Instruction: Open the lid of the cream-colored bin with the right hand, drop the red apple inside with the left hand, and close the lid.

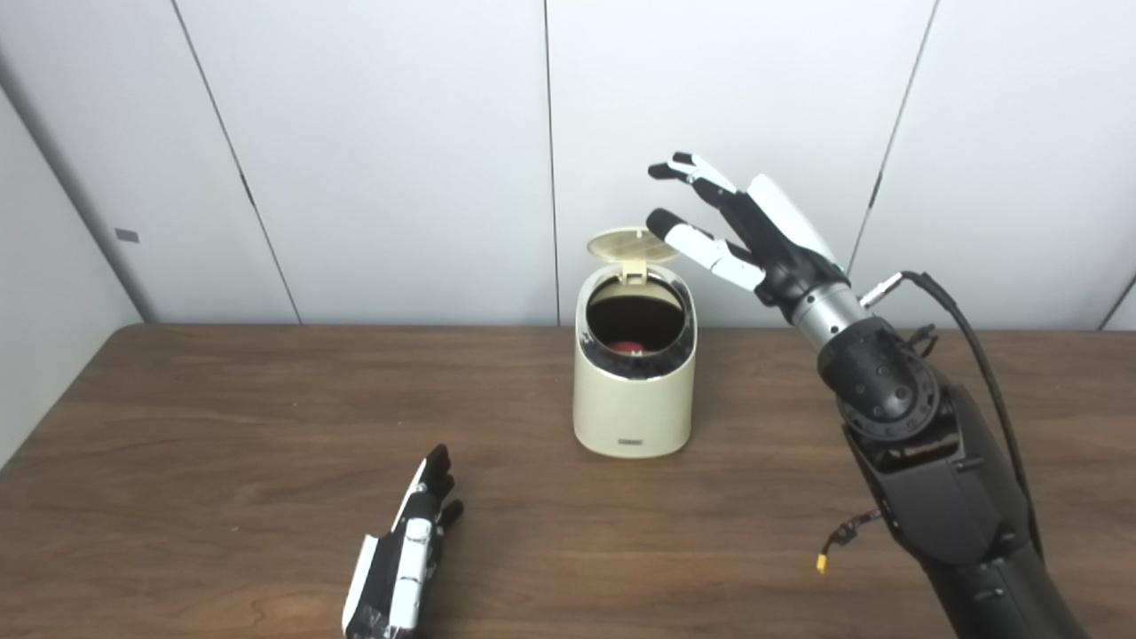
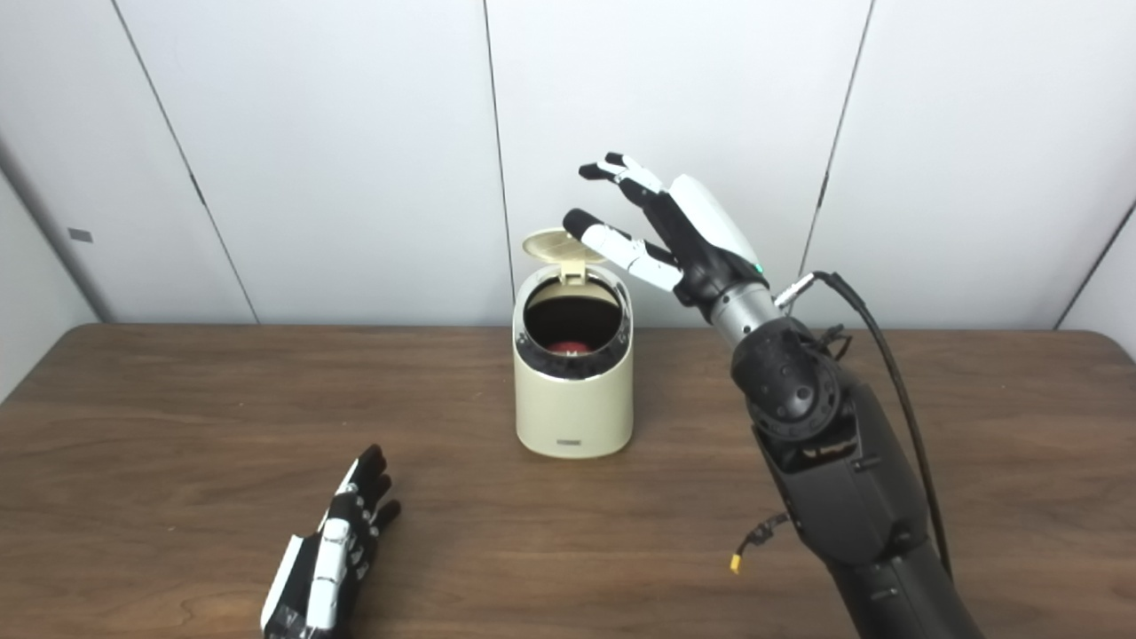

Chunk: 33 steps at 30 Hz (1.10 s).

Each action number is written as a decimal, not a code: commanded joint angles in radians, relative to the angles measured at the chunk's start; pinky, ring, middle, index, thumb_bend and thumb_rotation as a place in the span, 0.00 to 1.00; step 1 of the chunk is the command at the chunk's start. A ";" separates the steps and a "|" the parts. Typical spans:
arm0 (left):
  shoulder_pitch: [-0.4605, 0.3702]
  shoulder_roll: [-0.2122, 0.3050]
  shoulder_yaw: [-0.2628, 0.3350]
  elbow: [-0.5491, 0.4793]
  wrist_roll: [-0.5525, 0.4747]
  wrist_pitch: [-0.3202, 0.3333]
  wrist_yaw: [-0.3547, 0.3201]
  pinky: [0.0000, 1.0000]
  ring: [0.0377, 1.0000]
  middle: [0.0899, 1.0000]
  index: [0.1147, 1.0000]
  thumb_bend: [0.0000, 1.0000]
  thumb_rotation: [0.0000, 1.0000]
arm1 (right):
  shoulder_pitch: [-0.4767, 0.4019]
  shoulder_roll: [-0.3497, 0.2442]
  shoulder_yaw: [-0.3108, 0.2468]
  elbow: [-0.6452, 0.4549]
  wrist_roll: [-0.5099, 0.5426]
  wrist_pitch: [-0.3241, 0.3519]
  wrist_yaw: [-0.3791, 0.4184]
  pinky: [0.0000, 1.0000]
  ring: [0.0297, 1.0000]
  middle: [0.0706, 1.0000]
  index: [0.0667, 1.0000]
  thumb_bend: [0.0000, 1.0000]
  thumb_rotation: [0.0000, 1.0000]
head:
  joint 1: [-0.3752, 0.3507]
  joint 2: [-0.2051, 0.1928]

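Observation:
The cream-colored bin (image 1: pixel 632 399) stands upright at the middle of the table. Its round lid (image 1: pixel 632 246) is tipped up and back on its hinge, so the dark mouth shows. A bit of the red apple (image 1: pixel 626 345) is visible low inside the bin. My right hand (image 1: pixel 741 232) is raised to the right of the lid, open, fingers spread; its thumb tip lies at the lid's right edge. My left hand (image 1: pixel 410 546) is held open and on its side above the table, in front of the bin and to its left, holding nothing.
The brown wooden table (image 1: pixel 222 426) reaches to a white panelled wall (image 1: pixel 399 151) behind. My right forearm (image 1: pixel 923 461) rises from the lower right with a black cable looping beside it and a small loose wire end (image 1: pixel 824 561) hanging near the tabletop.

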 commanded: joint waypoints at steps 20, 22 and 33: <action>-0.012 -0.008 -0.004 0.045 0.060 -0.024 0.033 1.00 1.00 1.00 1.00 0.65 0.96 | 0.006 -0.112 0.056 -0.060 -0.080 -0.043 0.118 0.99 1.00 0.98 0.77 0.60 0.99 | 0.008 -0.016; -0.016 -0.008 -0.004 0.056 0.061 -0.032 0.036 1.00 1.00 1.00 1.00 0.64 0.96 | 0.010 -0.117 0.062 -0.063 -0.087 -0.046 0.123 1.00 1.00 0.98 0.77 0.61 1.00 | 0.006 -0.018; -0.032 -0.019 -0.003 0.111 0.106 -0.115 0.090 1.00 1.00 1.00 1.00 0.67 0.93 | 0.040 -0.131 0.122 -0.088 -0.161 -0.074 0.139 0.96 1.00 0.98 0.77 0.61 1.00 | 0.010 -0.020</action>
